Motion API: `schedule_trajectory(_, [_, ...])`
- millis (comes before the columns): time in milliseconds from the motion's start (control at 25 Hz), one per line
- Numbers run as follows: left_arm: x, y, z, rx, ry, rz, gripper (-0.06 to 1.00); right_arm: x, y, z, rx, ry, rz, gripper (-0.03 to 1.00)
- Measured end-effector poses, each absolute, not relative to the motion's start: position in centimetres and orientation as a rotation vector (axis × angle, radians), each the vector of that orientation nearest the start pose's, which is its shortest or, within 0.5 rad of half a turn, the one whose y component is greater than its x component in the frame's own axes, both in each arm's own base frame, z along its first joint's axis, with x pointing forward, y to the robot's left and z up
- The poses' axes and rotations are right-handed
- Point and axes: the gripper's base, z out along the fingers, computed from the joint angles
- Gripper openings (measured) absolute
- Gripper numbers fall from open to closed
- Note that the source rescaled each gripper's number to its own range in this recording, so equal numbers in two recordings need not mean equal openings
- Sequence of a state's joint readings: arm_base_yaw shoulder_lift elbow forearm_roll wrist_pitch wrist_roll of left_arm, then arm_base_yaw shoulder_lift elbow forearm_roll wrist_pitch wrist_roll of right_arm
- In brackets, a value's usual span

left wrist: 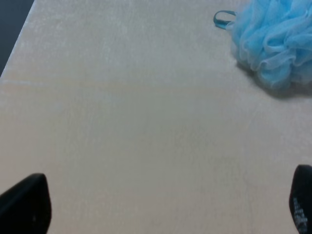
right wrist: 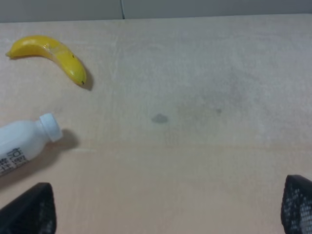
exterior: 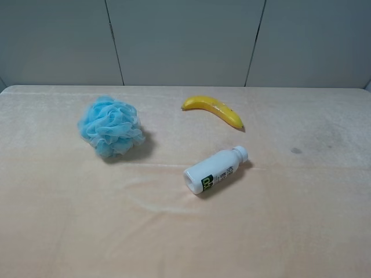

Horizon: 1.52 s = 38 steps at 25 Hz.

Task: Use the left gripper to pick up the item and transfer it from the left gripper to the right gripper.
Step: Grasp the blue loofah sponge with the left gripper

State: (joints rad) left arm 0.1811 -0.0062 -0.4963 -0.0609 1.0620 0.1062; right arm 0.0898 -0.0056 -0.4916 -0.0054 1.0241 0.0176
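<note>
The item, a fluffy light-blue mesh bath pouf [exterior: 111, 126], lies on the table at the left of the exterior high view. It also shows in the left wrist view [left wrist: 275, 39], with a small blue loop beside it. Neither arm shows in the exterior high view. In the left wrist view the left gripper [left wrist: 165, 204] is open and empty, its fingertips [left wrist: 27, 204] wide apart over bare cloth, well short of the pouf. In the right wrist view the right gripper [right wrist: 165, 209] is open and empty, its fingertips [right wrist: 31, 209] spread wide.
A yellow banana [exterior: 213, 109] lies at the middle back, also in the right wrist view [right wrist: 48, 53]. A white bottle [exterior: 215, 169] lies on its side in front of it, cap to the right. A beige cloth covers the table [exterior: 278, 231]. A small dark spot [exterior: 296, 150] marks the right side.
</note>
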Motion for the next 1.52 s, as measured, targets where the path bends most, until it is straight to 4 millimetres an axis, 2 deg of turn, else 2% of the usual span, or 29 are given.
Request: schedule_trajectory(1520, [-0.43, -0.57, 27.67, -0.074, 2.036, 0.108, 0.97, -0.32, -0.07, 27.79, -0.072, 2.009, 0.062, 1.0])
